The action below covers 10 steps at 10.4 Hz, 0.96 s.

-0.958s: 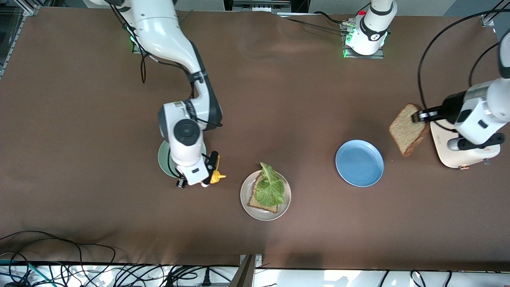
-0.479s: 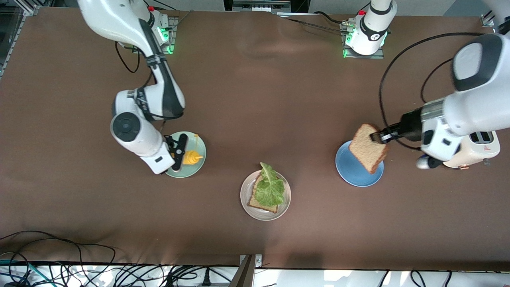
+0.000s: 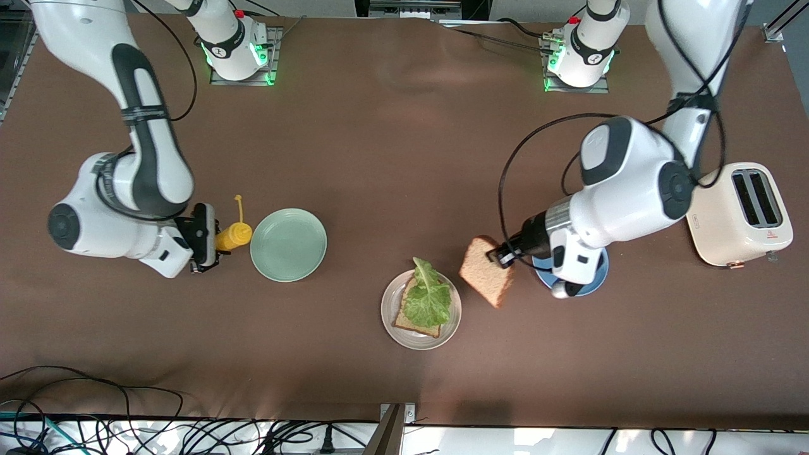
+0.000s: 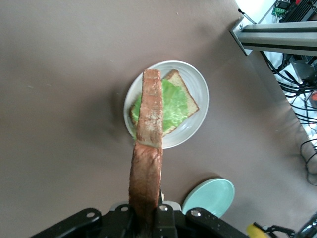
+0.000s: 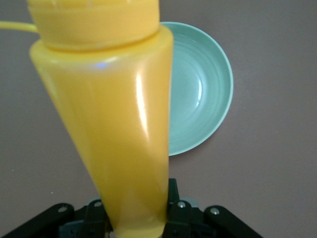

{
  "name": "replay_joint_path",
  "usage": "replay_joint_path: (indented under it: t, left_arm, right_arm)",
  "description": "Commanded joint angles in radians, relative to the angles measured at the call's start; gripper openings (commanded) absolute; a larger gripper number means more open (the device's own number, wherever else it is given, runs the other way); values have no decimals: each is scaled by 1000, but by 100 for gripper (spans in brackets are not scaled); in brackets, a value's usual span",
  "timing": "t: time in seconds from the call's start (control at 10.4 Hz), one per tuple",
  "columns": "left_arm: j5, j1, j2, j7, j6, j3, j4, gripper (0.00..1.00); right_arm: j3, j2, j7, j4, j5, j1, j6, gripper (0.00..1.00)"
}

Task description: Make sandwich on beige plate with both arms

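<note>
A broad worktop covered in plain brown cloth carries everything here. Lying directly on it, nearest the front camera, is a round pale beige glossy plate with ridged rim, which bears a square slice of brown wholegrain bread topped by a crinkled green lettuce leaf. Toward the right arm's end sits a round mint-green plate, bare on top. Toward the left arm's end a round blue plate rests, mostly hidden under the arm, so what it carries, if anything, cannot be told. Close to that end stands a cream two-slot toaster. Two arm bases are bolted along the edge farthest from the front camera.
</note>
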Motion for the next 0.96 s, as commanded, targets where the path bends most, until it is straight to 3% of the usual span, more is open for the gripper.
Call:
replay_joint_path:
  t: [0.0, 0.19, 0.38, 0.86]
  left_arm:
    - [-94, -21, 48, 38, 67, 8, 23, 0]
    - [-175, -49, 99, 139, 146, 10, 25, 0]
    - [-182, -87, 140, 139, 279, 10, 31, 0]
    - [-209, -141, 255, 127, 368, 11, 133, 0]
  right_arm:
    - [27, 37, -229, -12, 135, -67, -33, 0]
    - [19, 93, -405, -9, 238, -101, -59, 0]
    - [16, 146, -544, -3, 329, -126, -73, 0]
    - [16, 213, -618, -2, 374, -153, -82, 0]
